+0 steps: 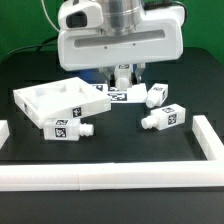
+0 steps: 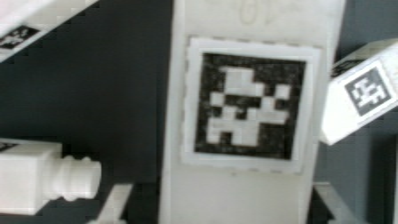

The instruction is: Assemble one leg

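Observation:
A white leg (image 2: 249,100) with a black-and-white tag is held above the black table in my gripper (image 2: 222,205). One finger (image 2: 121,200) is against its side, and the other finger (image 2: 331,198) is close against the opposite side. The jaws are closed on the leg. In the exterior view my gripper (image 1: 122,82) holds this leg (image 1: 120,93) above the table, next to the white tray-like piece (image 1: 55,97). A second leg (image 2: 39,182) with its round peg lies close beside it.
Three more legs lie on the table in the exterior view: one in front of the tray piece (image 1: 68,128), one at the exterior view's right (image 1: 165,118) and one behind it (image 1: 155,95). A white rail (image 1: 110,178) borders the table's front and sides.

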`<action>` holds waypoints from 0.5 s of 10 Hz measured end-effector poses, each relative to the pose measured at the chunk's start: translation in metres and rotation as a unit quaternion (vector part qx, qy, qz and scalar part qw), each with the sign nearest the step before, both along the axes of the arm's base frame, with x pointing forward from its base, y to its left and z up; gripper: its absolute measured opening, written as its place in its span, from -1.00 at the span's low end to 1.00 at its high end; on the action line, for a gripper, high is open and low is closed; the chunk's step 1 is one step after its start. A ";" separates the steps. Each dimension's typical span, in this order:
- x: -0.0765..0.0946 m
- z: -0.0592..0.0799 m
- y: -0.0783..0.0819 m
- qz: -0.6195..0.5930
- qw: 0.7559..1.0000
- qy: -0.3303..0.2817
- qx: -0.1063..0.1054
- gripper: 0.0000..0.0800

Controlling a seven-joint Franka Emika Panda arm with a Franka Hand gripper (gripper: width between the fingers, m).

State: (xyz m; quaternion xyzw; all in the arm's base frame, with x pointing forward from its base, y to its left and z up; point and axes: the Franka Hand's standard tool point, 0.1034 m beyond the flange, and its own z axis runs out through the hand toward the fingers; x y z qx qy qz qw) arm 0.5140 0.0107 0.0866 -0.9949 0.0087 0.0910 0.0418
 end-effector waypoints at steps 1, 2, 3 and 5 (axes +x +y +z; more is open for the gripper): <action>-0.001 0.000 0.000 0.000 1.000 0.000 0.000 -0.28; -0.001 -0.001 0.000 0.000 1.000 0.001 0.000 -0.28; -0.004 -0.002 0.000 -0.003 1.000 -0.002 -0.001 -0.28; -0.049 -0.012 0.000 -0.007 1.000 0.003 -0.006 -0.28</action>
